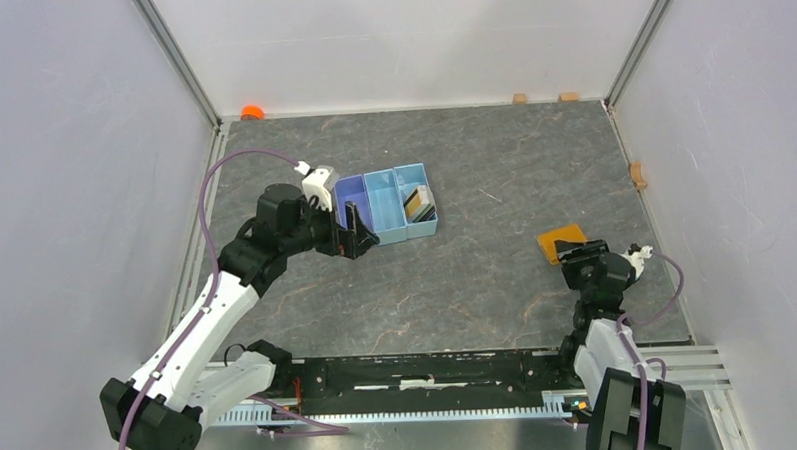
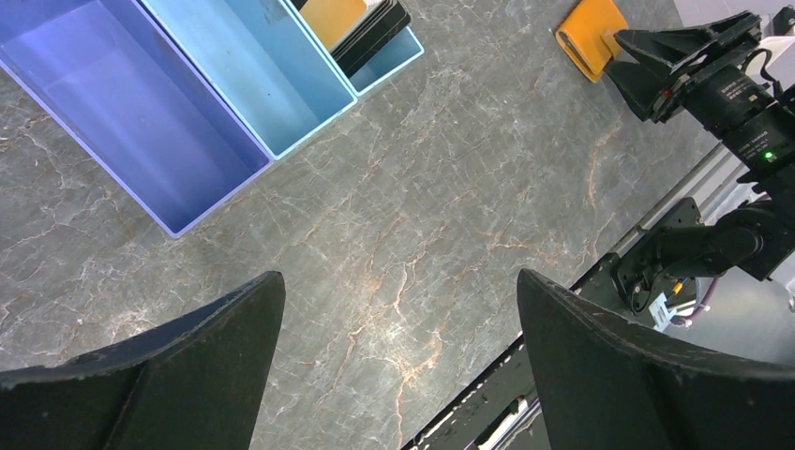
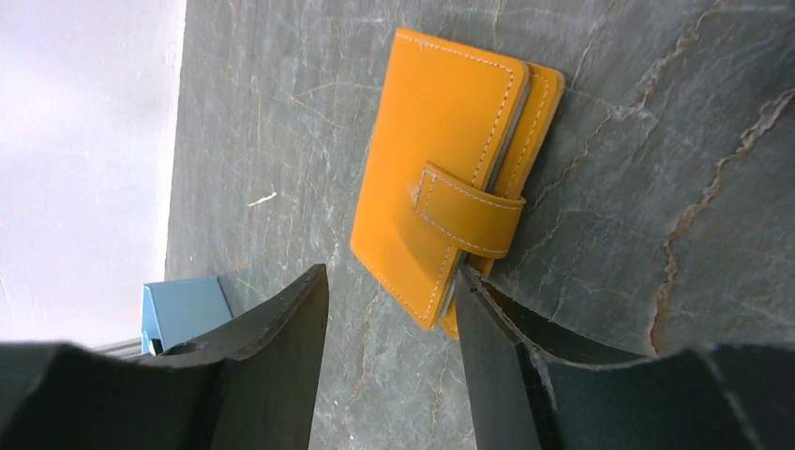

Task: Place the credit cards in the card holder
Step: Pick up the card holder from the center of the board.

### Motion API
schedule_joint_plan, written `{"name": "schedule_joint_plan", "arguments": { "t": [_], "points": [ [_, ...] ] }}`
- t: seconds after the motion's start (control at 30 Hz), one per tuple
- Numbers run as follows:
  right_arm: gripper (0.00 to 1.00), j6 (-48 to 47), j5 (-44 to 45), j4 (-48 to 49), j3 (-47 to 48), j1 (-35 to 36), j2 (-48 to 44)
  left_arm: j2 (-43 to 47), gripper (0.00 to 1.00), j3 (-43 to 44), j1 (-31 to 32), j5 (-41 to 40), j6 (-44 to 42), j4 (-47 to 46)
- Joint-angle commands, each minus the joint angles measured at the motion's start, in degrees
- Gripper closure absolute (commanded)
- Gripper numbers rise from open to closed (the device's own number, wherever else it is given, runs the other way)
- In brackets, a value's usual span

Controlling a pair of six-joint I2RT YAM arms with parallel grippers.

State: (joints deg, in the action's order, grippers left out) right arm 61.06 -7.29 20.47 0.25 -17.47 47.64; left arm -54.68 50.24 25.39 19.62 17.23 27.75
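Right pincer point(image 3: 389, 277), jaws apart, is straddling one end of the closed card holder point(image 3: 441, 178), mid-right of frame; centring before closing seems best. Credit cards point(image 1: 420, 202) are sitting in the tray point(image 1: 355, 202), upper centre.

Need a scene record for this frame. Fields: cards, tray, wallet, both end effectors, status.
cards: bunched together in one end compartment of the tray
tray: blue, three compartments, the other two empty
wallet: orange, closed and clasped, lying flat on the table, right side
left end effector: open, empty, above bare table beside the tray
right end effector: open, low at the wallet, whose near corner sits in its gap; not clamped
status: wallet not yet opened, cards not yet picked
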Motion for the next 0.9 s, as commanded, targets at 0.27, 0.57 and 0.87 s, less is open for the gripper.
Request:
{"name": "schedule_joint_plan", "arguments": {
  "t": [0.27,0.57,0.87],
  "points": [
    [0.38,0.45,9.10,-10.75,-8.60,0.11,-11.31,0.83,0.00,-0.33,1.38,0.95,-1.24,-1.30],
    [0.38,0.58,7.53,-10.27,-10.38,0.10,-10.21,0.89,0.00,-0.39,2.11,0.69,-1.24,-1.29],
    [0.42,-0.31,5.49,-4.30,-9.95,0.14,0.17,0.91,0.00,-0.40,2.29,0.73,-1.24,-1.31]
  ]
}}
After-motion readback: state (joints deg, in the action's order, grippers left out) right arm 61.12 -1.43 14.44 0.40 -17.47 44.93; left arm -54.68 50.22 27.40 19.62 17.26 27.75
